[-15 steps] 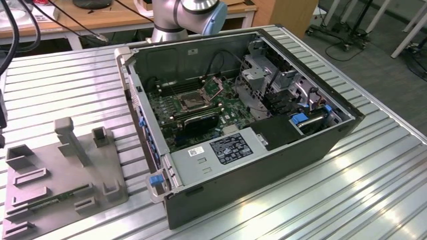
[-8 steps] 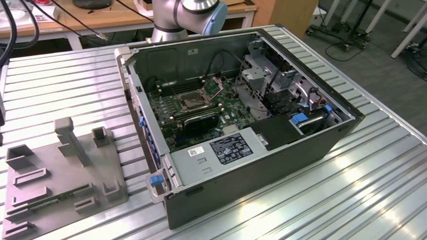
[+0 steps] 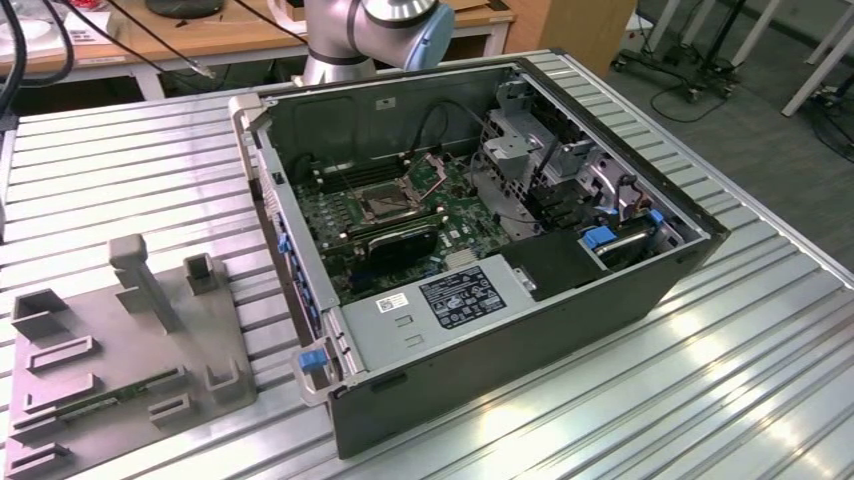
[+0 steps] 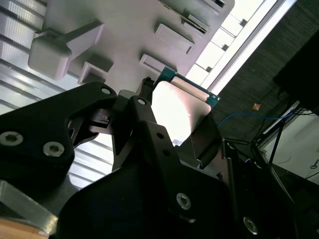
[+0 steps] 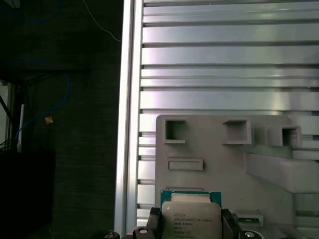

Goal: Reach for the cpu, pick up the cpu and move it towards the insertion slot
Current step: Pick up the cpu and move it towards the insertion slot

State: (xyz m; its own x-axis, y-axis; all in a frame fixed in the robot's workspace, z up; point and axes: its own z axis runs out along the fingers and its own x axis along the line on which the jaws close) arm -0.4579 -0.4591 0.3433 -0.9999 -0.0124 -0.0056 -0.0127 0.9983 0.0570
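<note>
1. Between the claw's (image 5: 192,221) black fingers (image 5: 154,219) sits the cpu (image 5: 192,214). The fingers are closed on two opposite edges of it. In the first wrist view its silvery top plate faces the camera, with a thin green rim showing around it.
2. In the second wrist view the claw (image 4: 175,124) grips the same chip (image 4: 174,102) by its sides, and the bright plate catches the light.
3. Just beyond the claw lies the grey plastic tray (image 5: 219,149), with its rectangular recesses and raised blocks. The cpu appears lifted off the tray, not resting in it.
4. Under the tray and farther out from the claw runs the ribbed metal tabletop (image 5: 224,59). Its edge rail and the dark floor are off to one side.
5. In the exterior view the tray (image 3: 120,370) is on the exterior view's left of the open computer case (image 3: 561,290).
6. Well apart from the claw, inside that case, the insertion slot (image 3: 383,205) sits in the green circuit board (image 3: 340,235), framed by its metal bracket.
7. The arm (image 3: 367,30) rises behind the case.
</note>
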